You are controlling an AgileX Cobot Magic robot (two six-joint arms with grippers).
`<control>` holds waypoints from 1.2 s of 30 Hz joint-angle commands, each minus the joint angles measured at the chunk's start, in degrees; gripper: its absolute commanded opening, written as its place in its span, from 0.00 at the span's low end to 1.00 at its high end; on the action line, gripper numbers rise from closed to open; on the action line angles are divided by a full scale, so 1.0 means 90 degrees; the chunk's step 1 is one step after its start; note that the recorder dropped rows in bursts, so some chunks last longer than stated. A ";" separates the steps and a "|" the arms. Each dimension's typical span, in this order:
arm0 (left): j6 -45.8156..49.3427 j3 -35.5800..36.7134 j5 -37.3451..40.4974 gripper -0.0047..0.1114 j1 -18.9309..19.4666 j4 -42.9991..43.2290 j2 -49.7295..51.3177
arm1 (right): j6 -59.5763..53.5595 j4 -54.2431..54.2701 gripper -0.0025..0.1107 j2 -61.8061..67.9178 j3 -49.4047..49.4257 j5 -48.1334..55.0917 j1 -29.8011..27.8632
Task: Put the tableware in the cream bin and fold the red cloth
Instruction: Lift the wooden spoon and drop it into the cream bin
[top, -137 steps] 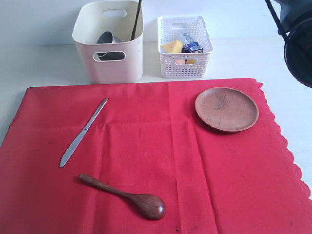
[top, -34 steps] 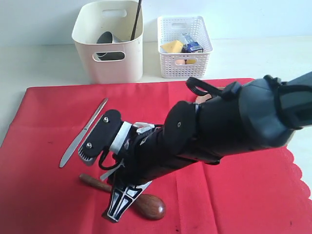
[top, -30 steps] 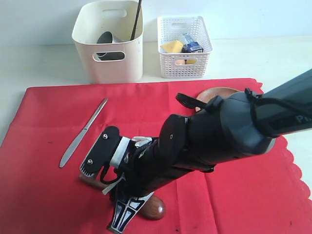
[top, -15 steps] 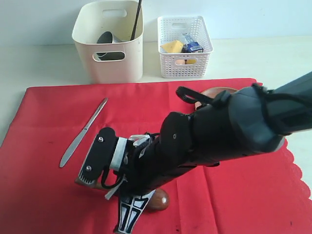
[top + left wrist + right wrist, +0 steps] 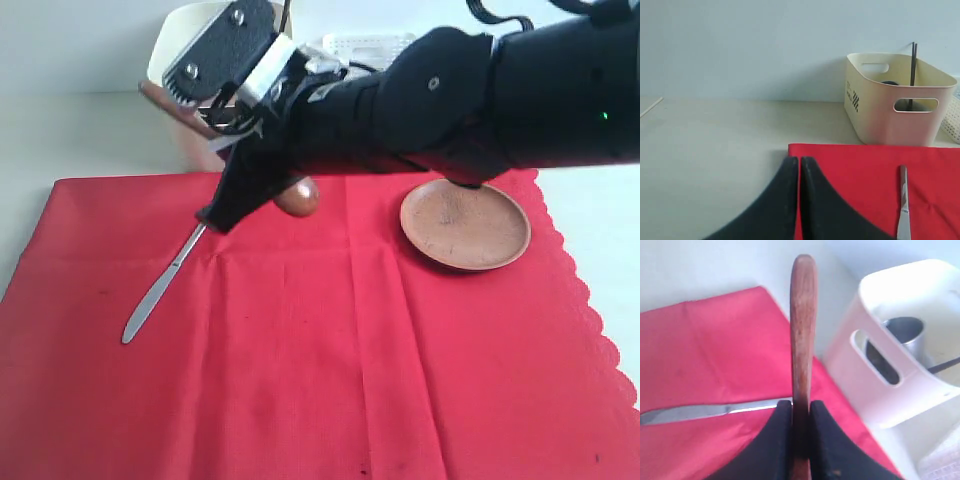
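My right gripper (image 5: 200, 135) is shut on the handle of the dark wooden spoon (image 5: 297, 196) and holds it in the air just in front of the cream bin (image 5: 163, 55). In the right wrist view, the spoon (image 5: 802, 315) sticks out between the jaws of the right gripper (image 5: 800, 402), near the bin (image 5: 875, 405) holding the steel cup (image 5: 907, 337). The silver knife (image 5: 165, 280) and the brown plate (image 5: 465, 223) lie on the red cloth (image 5: 330, 360). My left gripper (image 5: 799, 161) is shut and empty at the cloth's corner (image 5: 850, 170). Chopsticks (image 5: 913, 62) stand in the bin (image 5: 890, 115).
The white lattice basket (image 5: 372, 42) stands right of the cream bin, mostly hidden behind my right arm. That arm spans the back of the cloth from the right. Pale tabletop (image 5: 710, 145) lies left of the cloth.
The right gripper closed on the spoon at the cloth's front, lifted it and carried it back toward the cream bin. The plate is uncovered again.
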 commanded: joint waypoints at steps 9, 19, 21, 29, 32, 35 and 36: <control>-0.0006 -0.0003 -0.0002 0.07 0.0018 -0.0040 -0.0042 | 0.0177 -0.0034 0.02 0.2279 -0.3165 -0.1774 -0.0614; -0.0006 -0.0003 -0.0002 0.07 0.0018 -0.0040 -0.0042 | 0.0469 0.1333 0.03 0.5449 -0.7285 -0.1694 -0.1233; -0.0006 -0.0003 -0.0002 0.07 0.0018 -0.0040 -0.0042 | 0.0390 0.1326 0.07 0.5488 -0.7285 -0.1707 -0.1233; -0.0006 -0.0003 -0.0002 0.07 0.0018 -0.0040 -0.0042 | 0.0326 0.1351 0.40 0.5500 -0.7285 -0.1758 -0.1233; -0.0006 -0.0003 -0.0002 0.07 0.0018 -0.0040 -0.0042 | 0.0326 0.1362 0.52 0.5500 -0.7285 -0.1758 -0.1243; -0.0006 -0.0003 -0.0002 0.07 0.0018 -0.0040 -0.0042 | 0.0277 0.1376 0.58 0.5429 -0.7285 -0.1716 -0.1243; -0.0006 -0.0003 -0.0002 0.07 0.0018 -0.0040 -0.0042 | 0.0161 0.1474 0.58 0.5363 -0.7285 -0.1669 -0.1243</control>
